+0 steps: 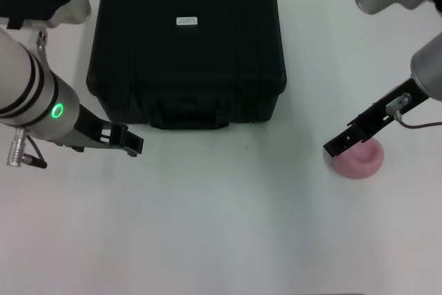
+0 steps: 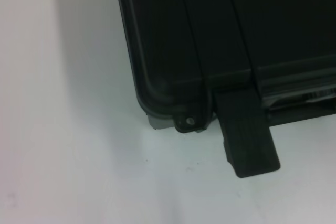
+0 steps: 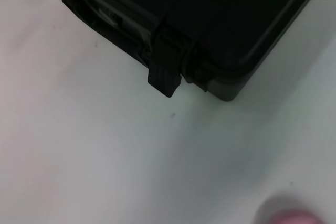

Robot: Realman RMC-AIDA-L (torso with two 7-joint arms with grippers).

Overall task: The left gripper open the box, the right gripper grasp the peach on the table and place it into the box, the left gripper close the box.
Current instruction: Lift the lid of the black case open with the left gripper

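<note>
Black ribbed box (image 1: 186, 53) shut, small white label (image 1: 186, 21) unreadable, pale pink peach (image 1: 359, 158) under right pincer (image 1: 340, 147), left pincer (image 1: 131, 144) beside box, grip states unclear.

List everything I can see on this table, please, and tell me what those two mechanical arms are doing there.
box: one, black, at the back middle of the table, lid down, with a small white label on top and a handle at its front.
latches: two, black, on the box's front, both flipped outward; one shows in the left wrist view, the other in the right wrist view.
peach: one, pale pink, on the table to the right of the box.
table: one, white, under everything.
left end effector: one, black, low over the table near the box's front left corner, touching nothing.
right end effector: one, black, at the peach, partly covering it.
</note>
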